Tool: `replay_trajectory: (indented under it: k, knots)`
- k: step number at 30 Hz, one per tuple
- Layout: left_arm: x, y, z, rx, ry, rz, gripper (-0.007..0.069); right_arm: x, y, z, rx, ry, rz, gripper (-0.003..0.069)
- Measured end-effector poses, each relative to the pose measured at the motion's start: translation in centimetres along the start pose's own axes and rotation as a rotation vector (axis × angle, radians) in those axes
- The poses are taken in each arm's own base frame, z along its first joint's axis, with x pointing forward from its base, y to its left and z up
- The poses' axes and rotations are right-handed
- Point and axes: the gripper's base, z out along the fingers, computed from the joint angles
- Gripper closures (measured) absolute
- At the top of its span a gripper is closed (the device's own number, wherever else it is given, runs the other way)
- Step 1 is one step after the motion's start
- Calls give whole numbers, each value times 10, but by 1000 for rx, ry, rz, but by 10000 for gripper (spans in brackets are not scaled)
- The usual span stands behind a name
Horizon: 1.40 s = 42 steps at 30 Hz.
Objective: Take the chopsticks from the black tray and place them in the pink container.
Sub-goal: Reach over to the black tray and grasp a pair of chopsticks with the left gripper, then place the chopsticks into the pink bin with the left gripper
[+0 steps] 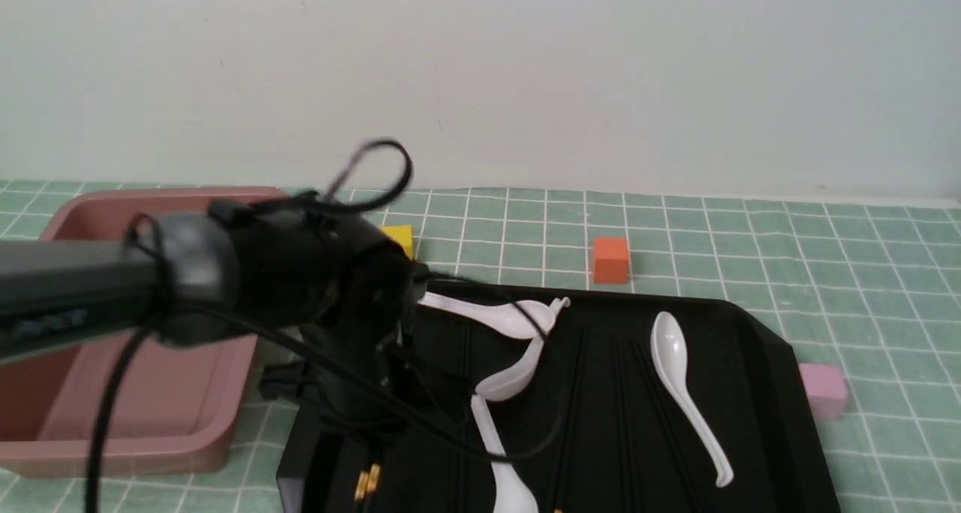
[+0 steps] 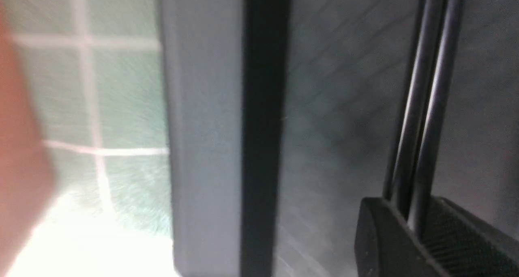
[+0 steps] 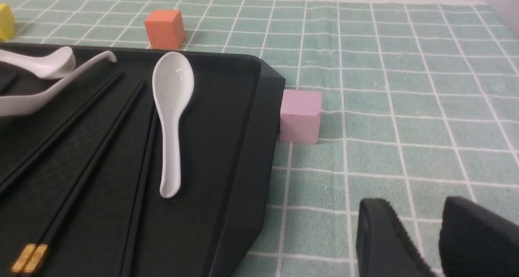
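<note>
The black tray [image 1: 758, 348] fills the middle of the front view, and the pink container [image 1: 165, 415] stands to its left. My left gripper [image 2: 409, 216] is shut on a pair of black chopsticks [image 2: 425, 106], low over the tray's left part near its rim [image 2: 202, 147]. In the front view the arm hides the jaws; gold bands [image 1: 366, 483] show below it. More chopsticks [image 3: 101, 147] lie loose along the tray floor. My right gripper [image 3: 421, 232] is open over the tablecloth, right of the tray, holding nothing.
Several white soup spoons [image 1: 683, 393] lie in the tray among the chopsticks. An orange block [image 1: 610, 259] and a yellow block [image 1: 398, 239] sit behind the tray. A pale pink cube [image 1: 823, 389] touches its right side. A green checked cloth [image 1: 863, 273] covers the table.
</note>
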Motion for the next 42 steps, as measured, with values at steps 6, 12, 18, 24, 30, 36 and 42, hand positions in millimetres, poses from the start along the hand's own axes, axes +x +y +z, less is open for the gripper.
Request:
replay_trajectory:
  k: [6, 12, 18, 24, 30, 36, 42]
  knots:
    - [-30, 34, -111, 57, -214, -70, 510, 0, 0, 0, 0, 0, 0, 419]
    - [-49, 116, -120, -90, -168, -177, 510, 0, 0, 0, 0, 0, 0, 419]
    - [-56, 189, -78, -146, -69, -307, 510, 0, 0, 0, 0, 0, 0, 419]
    - [-68, 224, -33, -157, -35, -352, 510, 0, 0, 0, 0, 0, 0, 419]
    - [-75, 226, 4, -133, -20, -226, 510, 0, 0, 0, 0, 0, 0, 419]
    - [-83, 227, 17, -128, -85, -194, 490, 0, 0, 0, 0, 0, 0, 419]
    - [-87, 227, 16, -125, -121, -204, 412, 0, 0, 0, 0, 0, 0, 419]
